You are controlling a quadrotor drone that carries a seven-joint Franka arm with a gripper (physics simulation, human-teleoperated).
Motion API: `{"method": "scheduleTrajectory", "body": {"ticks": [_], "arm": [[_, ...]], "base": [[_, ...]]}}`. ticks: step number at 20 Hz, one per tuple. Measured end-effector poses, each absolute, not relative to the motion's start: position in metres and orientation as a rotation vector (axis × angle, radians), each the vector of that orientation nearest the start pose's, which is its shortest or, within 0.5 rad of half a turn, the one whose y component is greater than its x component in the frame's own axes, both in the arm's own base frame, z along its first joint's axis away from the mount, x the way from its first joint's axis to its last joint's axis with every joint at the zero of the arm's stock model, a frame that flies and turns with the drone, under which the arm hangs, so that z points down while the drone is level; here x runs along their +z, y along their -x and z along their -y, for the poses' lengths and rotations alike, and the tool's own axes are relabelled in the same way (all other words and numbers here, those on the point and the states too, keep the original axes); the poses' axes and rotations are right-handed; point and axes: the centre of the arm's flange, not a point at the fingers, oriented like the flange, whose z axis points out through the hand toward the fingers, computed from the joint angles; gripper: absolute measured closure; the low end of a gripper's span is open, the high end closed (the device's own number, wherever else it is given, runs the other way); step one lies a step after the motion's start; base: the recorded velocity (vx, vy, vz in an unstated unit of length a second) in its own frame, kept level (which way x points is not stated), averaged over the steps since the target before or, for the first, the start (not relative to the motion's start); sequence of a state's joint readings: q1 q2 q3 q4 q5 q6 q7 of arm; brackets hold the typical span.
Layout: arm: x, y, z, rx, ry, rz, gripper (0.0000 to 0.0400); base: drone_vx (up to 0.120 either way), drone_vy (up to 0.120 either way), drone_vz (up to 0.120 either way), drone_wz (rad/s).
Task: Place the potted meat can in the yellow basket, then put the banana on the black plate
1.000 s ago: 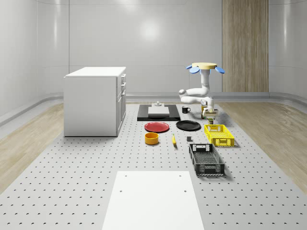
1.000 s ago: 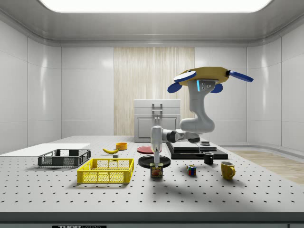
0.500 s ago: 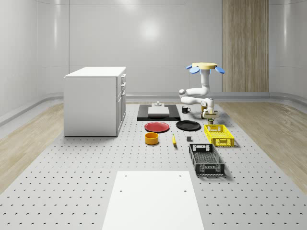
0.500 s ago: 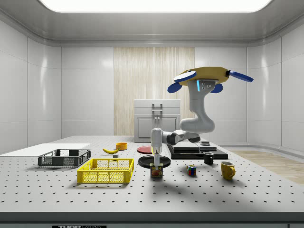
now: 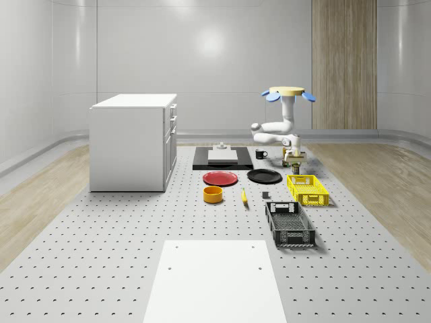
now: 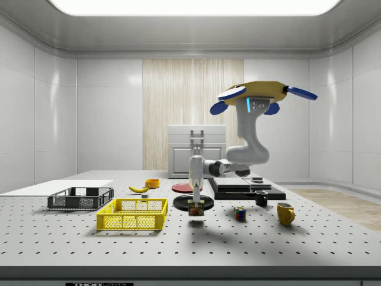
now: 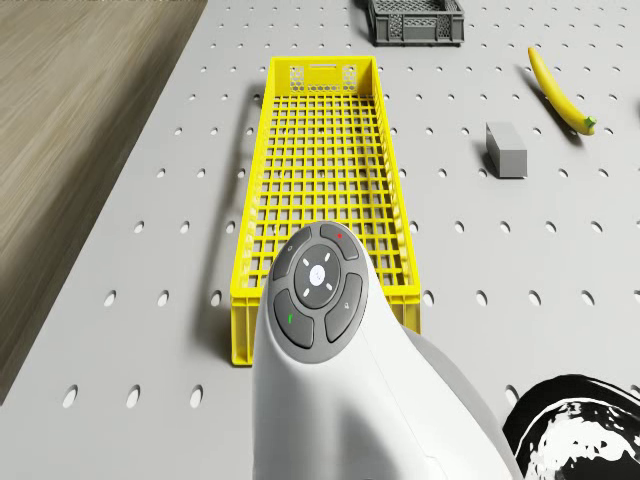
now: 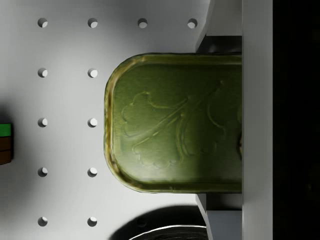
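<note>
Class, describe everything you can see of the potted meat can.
The potted meat can is small, with a dull green metal top that has rounded corners, a raised rim and an embossed leaf pattern. The gripper clamps it from above. It hangs upright just above the table, beside the yellow basket.

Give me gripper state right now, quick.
Gripper: closed on the meat can, held just above the table, beside the yellow basket. Drone hovers above.

Perforated table [image 5: 101,235] carries yellow basket [image 5: 308,189], banana [image 5: 244,196], perhaps a mug [image 5: 260,154].
</note>
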State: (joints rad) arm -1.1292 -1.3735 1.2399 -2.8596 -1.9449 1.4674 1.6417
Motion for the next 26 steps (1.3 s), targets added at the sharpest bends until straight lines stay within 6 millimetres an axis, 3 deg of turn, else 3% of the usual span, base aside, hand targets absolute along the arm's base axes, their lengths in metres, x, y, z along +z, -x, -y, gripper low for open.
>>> {"method": "scheduleTrajectory", "body": {"ticks": [5,9,26], "arm": [[0.509,-0.307,0.0,0.779,0.005,-0.002,0.011],[0.505,-0.307,0.0,0.778,0.005,-0.002,0.011],[0.503,-0.307,0.0,0.774,0.005,-0.002,0.011]], "base": [[0.008,0.0,0.12,0.0],[0.12,0.0,0.1,0.0],[0.12,0.0,0.0,0.0]]}}
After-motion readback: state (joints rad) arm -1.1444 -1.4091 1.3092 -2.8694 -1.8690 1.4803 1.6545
